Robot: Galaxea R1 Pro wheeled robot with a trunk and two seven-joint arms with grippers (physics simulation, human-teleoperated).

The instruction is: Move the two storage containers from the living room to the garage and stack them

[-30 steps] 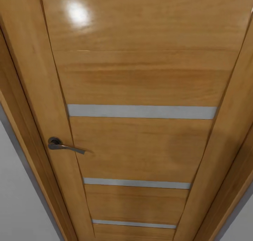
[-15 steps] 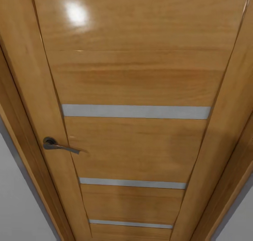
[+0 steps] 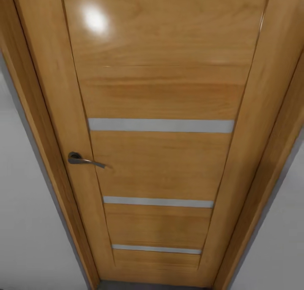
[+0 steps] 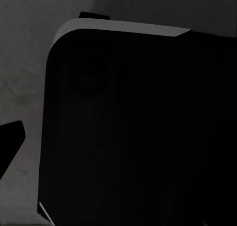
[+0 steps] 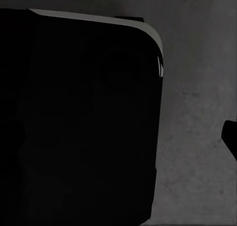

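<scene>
Since half a second ago your head camera has pulled back and tilted, so the wooden door [image 3: 160, 155] now shows more of its height, with a fourth pale strip at the top edge, the floor line at its foot, and white wall [image 3: 25, 222] on both sides; the grey lever handle [image 3: 84, 159] sits on its left. At each wrist you see a dark rounded body [image 4: 133, 132] over rough grey concrete floor [image 5: 197, 137]. You cannot tell whether either pincer is open or closed, and neither storage box is anywhere in your views
</scene>
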